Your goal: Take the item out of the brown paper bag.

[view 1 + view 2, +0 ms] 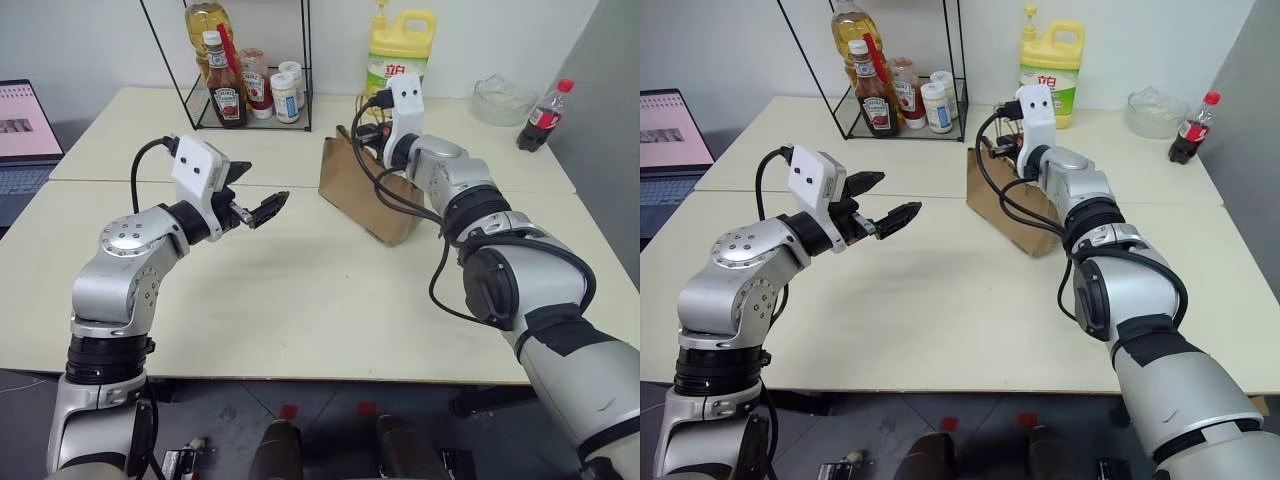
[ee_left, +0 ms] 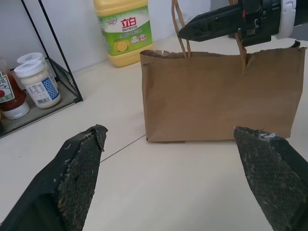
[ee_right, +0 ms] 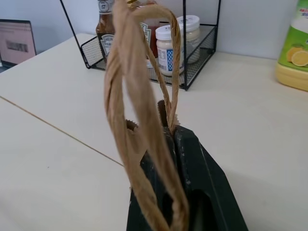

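Bag (image 1: 366, 192): stands upright on the table (image 1: 300, 290), creased, mouth up; its two cord handles (image 3: 139, 96) rise from the top edge. This is the landmark for all that follows.
Item: cannot be seen; whether it lies inside the bag cannot be told.
Right gripper (image 2: 185, 30): at the bag's top edge, pointing level across the mouth; fingers closed together, with the looped handles pressed against them, one cord running down between the fingers. Whether the cords are truly pinched is hard to tell.
Left gripper (image 1: 262, 203): well to the left of the bag, above the table, pointing level toward the bag's broad side; fingers (image 2: 77, 178) spread wide, holding nothing.
Jug (image 1: 399, 52): yellow, with a green label, just behind the bag.
Rack (image 1: 250, 85): black wire, behind the bag and to its left; holds a ketchup bottle (image 1: 225, 95), an oil bottle and white-capped jars.
Cola (image 1: 544, 116): dark bottle with red cap, far to the right of the bag, beside a clear bowl (image 1: 503, 100).
Laptop (image 1: 25, 130): far left of the bag, screen lit.
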`<move>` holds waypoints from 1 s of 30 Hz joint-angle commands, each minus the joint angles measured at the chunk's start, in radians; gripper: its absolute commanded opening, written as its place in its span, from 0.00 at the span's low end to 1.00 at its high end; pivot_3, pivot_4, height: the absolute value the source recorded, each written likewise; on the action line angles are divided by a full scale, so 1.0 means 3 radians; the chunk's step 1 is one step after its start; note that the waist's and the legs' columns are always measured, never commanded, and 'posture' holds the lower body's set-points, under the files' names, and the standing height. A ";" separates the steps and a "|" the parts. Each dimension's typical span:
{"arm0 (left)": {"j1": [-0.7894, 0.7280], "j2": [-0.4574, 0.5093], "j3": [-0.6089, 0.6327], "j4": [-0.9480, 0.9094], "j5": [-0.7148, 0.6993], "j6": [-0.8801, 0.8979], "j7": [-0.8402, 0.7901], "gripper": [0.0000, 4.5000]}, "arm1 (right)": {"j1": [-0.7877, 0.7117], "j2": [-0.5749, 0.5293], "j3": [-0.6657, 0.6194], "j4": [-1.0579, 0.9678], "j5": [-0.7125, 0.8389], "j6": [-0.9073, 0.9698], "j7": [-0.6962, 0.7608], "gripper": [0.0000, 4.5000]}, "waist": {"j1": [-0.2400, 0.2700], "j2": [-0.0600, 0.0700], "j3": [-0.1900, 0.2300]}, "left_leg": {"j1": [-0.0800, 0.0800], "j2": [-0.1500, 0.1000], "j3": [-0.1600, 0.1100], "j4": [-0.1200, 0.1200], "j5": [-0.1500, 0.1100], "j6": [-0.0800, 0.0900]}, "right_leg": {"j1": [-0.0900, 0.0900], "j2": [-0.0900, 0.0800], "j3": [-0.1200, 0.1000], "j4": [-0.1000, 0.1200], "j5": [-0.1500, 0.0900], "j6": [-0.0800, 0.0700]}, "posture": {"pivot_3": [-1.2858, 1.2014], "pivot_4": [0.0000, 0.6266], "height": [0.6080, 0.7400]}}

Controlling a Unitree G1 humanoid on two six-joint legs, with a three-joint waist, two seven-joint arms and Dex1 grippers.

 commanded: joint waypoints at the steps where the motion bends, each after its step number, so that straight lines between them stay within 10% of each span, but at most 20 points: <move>1: 0.0004 0.0014 0.0100 -0.0122 -0.0020 -0.0050 0.0009 1.00 | -0.0143 -0.0004 -0.0050 -0.0111 0.0061 -0.0064 0.0184 0.01 | 0.0000 0.0000 0.0000 | 0.0000 0.0000 0.0000 0.0000 0.0000 0.0000 | 0.0000 0.0000 0.0000 0.0000 0.0000 0.0000 | 0.52 0.24 1.00; 30: 0.1317 -0.0293 0.0480 -0.1428 -0.0514 0.0558 0.0607 1.00 | -0.0377 0.0548 -0.0048 -0.0216 0.0233 -0.0441 0.1204 0.01 | -0.0073 0.0000 0.0000 | -0.0002 0.0001 0.0003 0.0001 0.0000 0.0000 | -0.0015 0.0000 0.0003 0.0024 -0.0001 -0.0002 | 0.52 0.24 1.00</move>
